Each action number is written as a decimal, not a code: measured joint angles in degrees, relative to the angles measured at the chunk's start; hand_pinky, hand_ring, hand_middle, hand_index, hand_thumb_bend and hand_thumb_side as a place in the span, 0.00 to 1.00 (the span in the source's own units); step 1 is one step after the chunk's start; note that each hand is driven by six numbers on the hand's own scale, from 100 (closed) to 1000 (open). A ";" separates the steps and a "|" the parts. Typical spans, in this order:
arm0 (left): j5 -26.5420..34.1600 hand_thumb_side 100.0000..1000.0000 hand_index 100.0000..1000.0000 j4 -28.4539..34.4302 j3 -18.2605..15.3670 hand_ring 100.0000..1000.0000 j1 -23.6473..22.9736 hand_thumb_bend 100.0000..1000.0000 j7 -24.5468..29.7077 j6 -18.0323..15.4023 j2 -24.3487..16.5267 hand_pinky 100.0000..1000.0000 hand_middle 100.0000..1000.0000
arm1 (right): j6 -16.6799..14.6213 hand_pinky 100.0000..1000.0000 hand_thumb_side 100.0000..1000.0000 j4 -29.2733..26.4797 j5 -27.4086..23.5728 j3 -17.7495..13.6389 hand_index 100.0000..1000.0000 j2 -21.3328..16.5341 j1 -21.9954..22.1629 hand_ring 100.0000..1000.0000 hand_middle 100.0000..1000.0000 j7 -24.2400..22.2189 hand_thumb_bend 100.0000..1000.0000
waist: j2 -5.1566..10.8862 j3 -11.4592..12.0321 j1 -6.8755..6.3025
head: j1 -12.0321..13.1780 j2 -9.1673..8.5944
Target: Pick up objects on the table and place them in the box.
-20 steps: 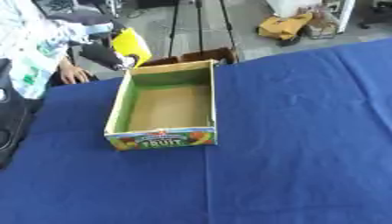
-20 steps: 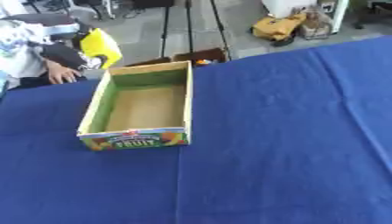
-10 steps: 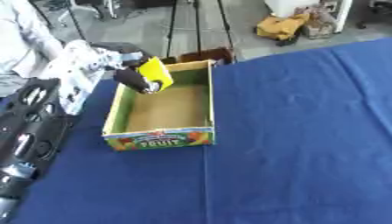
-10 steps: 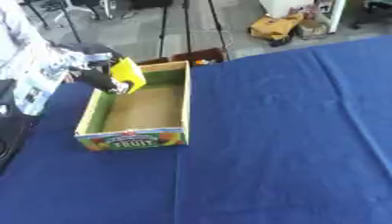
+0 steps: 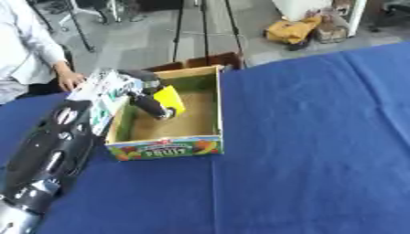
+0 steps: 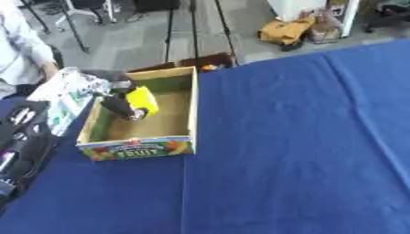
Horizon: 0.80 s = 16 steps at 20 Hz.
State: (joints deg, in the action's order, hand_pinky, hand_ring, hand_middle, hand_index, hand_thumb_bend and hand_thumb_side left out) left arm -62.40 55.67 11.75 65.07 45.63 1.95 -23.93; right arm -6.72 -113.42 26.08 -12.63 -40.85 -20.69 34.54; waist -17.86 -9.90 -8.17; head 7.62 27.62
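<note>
Yellow block (image 5: 169, 100) being held by curled fingers of the left hand (image 5: 144, 97), hanging inside the cardboard box (image 5: 207, 139) on the blue table (image 5: 320, 137).

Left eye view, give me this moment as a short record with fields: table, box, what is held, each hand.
table: blue cloth
box: open cardboard box with fruit print on its front, at the table's left part
held thing: yellow object, inside the box opening, above the floor as far as can be seen
left hand: left hand reaches over the box's left wall, fingers curled round the yellow object
right hand: not in view
other things in box: none seen
</note>
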 measured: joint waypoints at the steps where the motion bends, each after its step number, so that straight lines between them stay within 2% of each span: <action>1: -0.77 0.62 0.92 -0.41 -0.03 0.82 0.01 0.00 0.10 -0.31 0.19 0.55 0.77 | 0.00 0.55 0.59 0.00 -0.01 0.00 0.61 0.05 0.00 0.52 0.54 0.00 0.00 | 0.00 -0.01 0.00 | 0.04 0.00; 3: -2.26 0.62 0.99 -1.10 -0.18 0.89 0.02 0.00 0.55 -0.87 0.39 0.63 0.84 | 0.00 0.55 0.59 0.00 -0.02 0.00 0.61 0.22 0.00 0.52 0.54 0.00 0.00 | -0.01 -0.15 0.00 | 0.07 0.00; 4: -3.07 0.62 1.00 -1.34 -0.33 0.90 0.03 0.00 0.81 -1.26 0.41 0.65 0.86 | 0.00 0.55 0.59 0.00 -0.03 0.00 0.61 0.27 0.00 0.52 0.54 0.00 0.00 | -0.01 -0.27 0.00 | 0.08 0.00; 5: -3.86 0.63 1.00 -1.55 -0.39 0.96 0.07 0.09 1.04 -1.67 0.51 0.74 0.91 | 0.00 0.55 0.59 0.00 -0.04 0.00 0.61 0.28 0.00 0.52 0.54 0.00 0.00 | -0.01 -0.30 0.00 | 0.08 0.00; 6: -4.68 0.63 1.00 -1.60 -0.41 0.96 0.07 0.10 1.29 -2.14 0.63 0.75 0.91 | 0.01 0.55 0.59 0.00 -0.06 0.00 0.61 0.30 0.00 0.52 0.54 -0.01 0.00 | -0.03 -0.30 0.00 | 0.09 0.00; 7: -5.47 0.67 1.00 -1.62 -0.47 1.00 0.08 0.24 1.51 -2.63 0.79 0.83 0.96 | 0.02 0.55 0.59 0.00 -0.07 0.00 0.61 0.30 0.00 0.52 0.53 -0.02 0.00 | -0.05 -0.30 0.00 | 0.10 0.00; 8: -6.22 0.67 1.00 -1.62 -0.56 1.00 0.10 0.28 1.75 -3.13 0.84 0.86 0.97 | 0.02 0.55 0.59 0.00 -0.08 -0.01 0.61 0.31 0.01 0.52 0.53 -0.02 0.00 | -0.05 -0.32 0.00 | 0.12 0.00; 9: -6.92 0.72 1.00 -1.62 -0.70 1.00 0.12 0.37 2.00 -3.64 0.84 0.89 1.00 | 0.04 0.55 0.59 0.00 -0.09 -0.01 0.61 0.33 0.01 0.52 0.53 -0.04 0.00 | -0.05 -0.32 0.00 | 0.14 0.00; 10: -7.61 0.73 1.00 -1.61 -0.75 1.00 0.17 0.41 2.27 -4.08 0.84 0.90 1.00 | 0.07 0.55 0.59 0.00 -0.11 -0.01 0.61 0.33 0.01 0.52 0.53 -0.07 0.00 | -0.05 -0.33 0.00 | 0.15 0.01; 11: -8.24 0.78 1.00 -1.58 -0.78 1.00 0.18 0.51 2.51 -4.49 0.84 0.92 1.00 | 0.09 0.55 0.59 0.00 -0.15 -0.01 0.61 0.34 0.02 0.52 0.53 -0.09 0.00 | -0.05 -0.34 0.00 | 0.17 0.01; 13: -9.21 0.83 1.00 -1.54 -1.05 1.00 0.22 0.57 2.87 -5.15 0.86 0.93 1.00 | 0.12 0.55 0.59 0.00 -0.24 -0.01 0.61 0.35 0.03 0.52 0.53 -0.12 0.00 | -0.05 -0.41 0.00 | 0.21 0.01; 16: -9.64 0.85 1.00 -1.02 -1.57 1.00 0.23 0.55 2.80 -5.62 0.89 0.92 1.00 | 0.14 0.55 0.59 0.00 -0.36 -0.02 0.61 0.40 0.05 0.52 0.53 -0.15 0.00 | -0.05 -0.61 0.00 | 0.21 0.01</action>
State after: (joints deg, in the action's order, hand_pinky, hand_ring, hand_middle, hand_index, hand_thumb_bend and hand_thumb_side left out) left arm -72.03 54.64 10.18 65.30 48.43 -3.67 -23.05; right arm -6.58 -113.42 25.72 -12.64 -40.45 -20.64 34.39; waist -17.90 -10.52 -8.17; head 7.83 27.63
